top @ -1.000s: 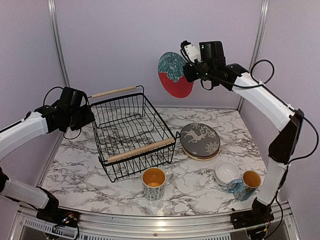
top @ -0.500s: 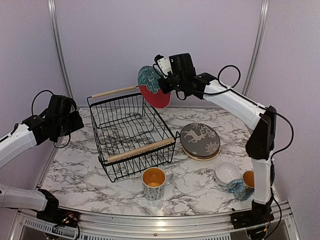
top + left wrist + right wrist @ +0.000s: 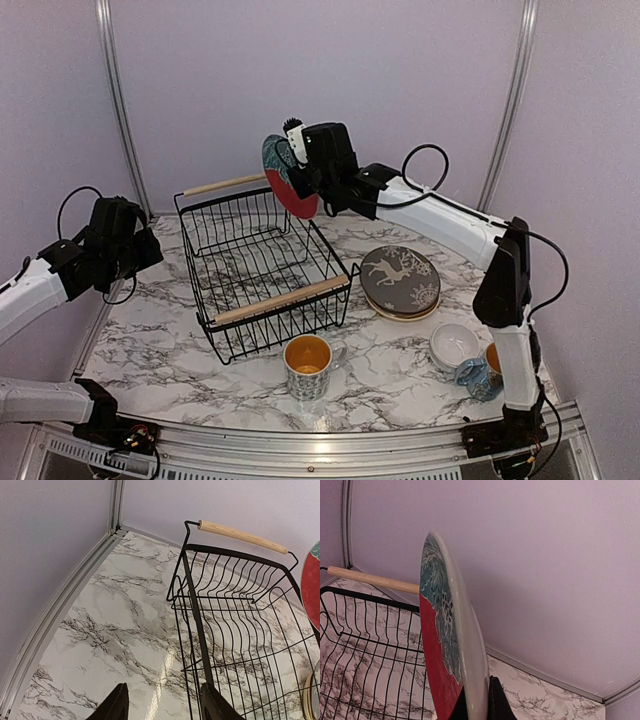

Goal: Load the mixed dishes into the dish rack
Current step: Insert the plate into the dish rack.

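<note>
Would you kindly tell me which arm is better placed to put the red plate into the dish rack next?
Right. The right gripper is shut on the red plate, held on edge above the dish rack's far rim. The left gripper is open, holding nothing, beside the rack's left side.

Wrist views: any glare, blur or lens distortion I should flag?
Left wrist: a bright glare streak runs along the marble table just left of the dish rack, and the wall rail bows, so there is wide-angle distortion. Right wrist: the red plate sits very close with a slightly soft rim; the rack behind it is sharper, with no glare.
</note>
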`<state>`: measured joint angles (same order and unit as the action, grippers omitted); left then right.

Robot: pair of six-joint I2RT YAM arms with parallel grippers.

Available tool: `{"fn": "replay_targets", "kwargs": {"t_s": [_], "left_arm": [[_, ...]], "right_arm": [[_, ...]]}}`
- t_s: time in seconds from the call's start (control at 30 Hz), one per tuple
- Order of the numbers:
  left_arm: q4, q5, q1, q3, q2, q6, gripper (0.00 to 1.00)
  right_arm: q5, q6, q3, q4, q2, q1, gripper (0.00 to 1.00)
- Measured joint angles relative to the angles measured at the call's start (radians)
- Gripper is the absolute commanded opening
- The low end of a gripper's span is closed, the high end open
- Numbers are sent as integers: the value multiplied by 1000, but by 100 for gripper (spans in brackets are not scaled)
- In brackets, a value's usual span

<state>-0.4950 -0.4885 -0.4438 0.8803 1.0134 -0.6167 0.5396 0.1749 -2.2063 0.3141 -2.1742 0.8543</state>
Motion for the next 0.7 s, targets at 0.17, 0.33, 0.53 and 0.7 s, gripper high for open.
{"fn": "replay_targets", "kwargs": {"t_s": [0.17,0.33,0.53,0.7], "left_arm": [[5,8,0,-10,-3,0,51],[14,18,0,-10,-3,0,51],[27,25,0,-14,-3,1,51],[35,37,0,-19,-3,5,51]], "right_arm": [[86,-11,-26,-51,-56,17,0],[142,-27,-53,-55,-117,36,0],[145,-50,-56,-51,-165,51,0],[156,-50,-56,-52,-189,52,0]]}}
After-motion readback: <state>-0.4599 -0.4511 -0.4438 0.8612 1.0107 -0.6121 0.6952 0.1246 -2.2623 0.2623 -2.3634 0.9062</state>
